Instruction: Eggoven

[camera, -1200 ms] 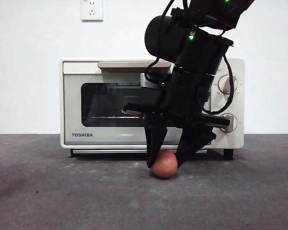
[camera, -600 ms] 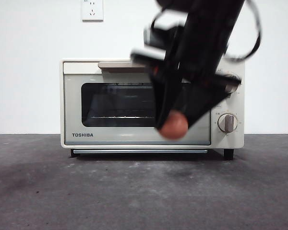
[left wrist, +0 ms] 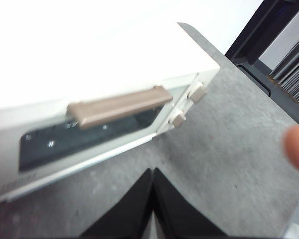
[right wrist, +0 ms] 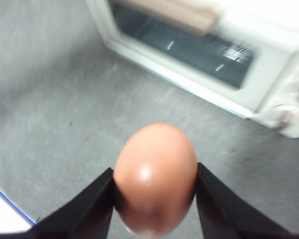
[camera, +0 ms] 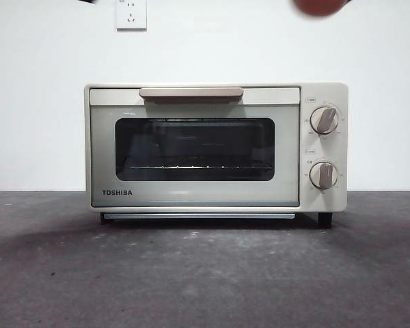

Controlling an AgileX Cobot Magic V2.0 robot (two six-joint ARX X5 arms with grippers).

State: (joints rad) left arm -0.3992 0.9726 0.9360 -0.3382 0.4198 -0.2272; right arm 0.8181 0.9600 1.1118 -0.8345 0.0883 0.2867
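Right end effector (right wrist: 154,199) closed on the egg (right wrist: 155,178), one black jaw pressed against each side of the shell. Egg carried high above the grey desk (camera: 205,273), clear of its surface; in the front view only the lower curve of the egg (camera: 319,6) visible at the top edge, above the right part of the oven. In the left wrist view, same egg (left wrist: 297,147) seen blurred at the picture's edge, well apart from the oven.

Left end effector (left wrist: 153,199) shut and holding nothing, both jaws meeting along their length, held above the desk in front of the oven and touching nothing.

Cream toaster oven (camera: 215,147) standing on the desk against a white wall, TOSHIBA lettering at the lower left of its front. Dark glass door (camera: 195,149) closed, wire rack visible behind the glass. Tan bar handle (camera: 190,93) running across the top of the door. Two knobs (camera: 324,119) stacked on the right-hand panel, one above the other.

White wall socket (camera: 130,14) on the wall above the oven's left side. In the right wrist view, oven (right wrist: 224,55) blurred, beyond the held egg, with bare desk between.
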